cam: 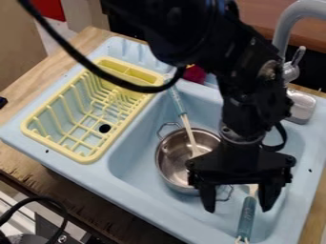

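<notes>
A light-blue sink [137,190] is spreading under the tool [237,208], a yellow rack [84,158] is sitting left of it, a metal pot [172,164] is lying partly hidden behind it, and a blue-handled utensil [247,217], its far end obscured, is showing between the tool's parted fingers.

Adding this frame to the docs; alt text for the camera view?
Black robot arm with its hand open over a light-blue sink, near a blue-handled utensil. A second blue-handled utensil leans in a metal pot; a yellow dish rack sits at picture left.
</notes>
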Robot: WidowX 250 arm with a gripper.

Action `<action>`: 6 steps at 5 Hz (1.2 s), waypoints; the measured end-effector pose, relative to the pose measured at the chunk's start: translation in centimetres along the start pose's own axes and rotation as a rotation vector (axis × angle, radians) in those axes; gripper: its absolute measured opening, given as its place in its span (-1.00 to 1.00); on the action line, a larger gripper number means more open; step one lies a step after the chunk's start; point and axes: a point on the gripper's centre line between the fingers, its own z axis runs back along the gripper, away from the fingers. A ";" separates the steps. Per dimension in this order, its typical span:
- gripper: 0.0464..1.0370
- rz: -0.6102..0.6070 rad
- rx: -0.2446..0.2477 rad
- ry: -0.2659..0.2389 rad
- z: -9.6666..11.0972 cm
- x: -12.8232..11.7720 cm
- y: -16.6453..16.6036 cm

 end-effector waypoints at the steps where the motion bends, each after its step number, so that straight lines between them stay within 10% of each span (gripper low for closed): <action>1: 0.92 0.015 -0.017 0.026 -0.5 -0.3 -0.6; 4: 0.71 0.000 0.027 0.038 -2.6 -0.6 -0.5; 6: -0.42 0.004 0.022 0.073 -2.8 -0.7 -0.3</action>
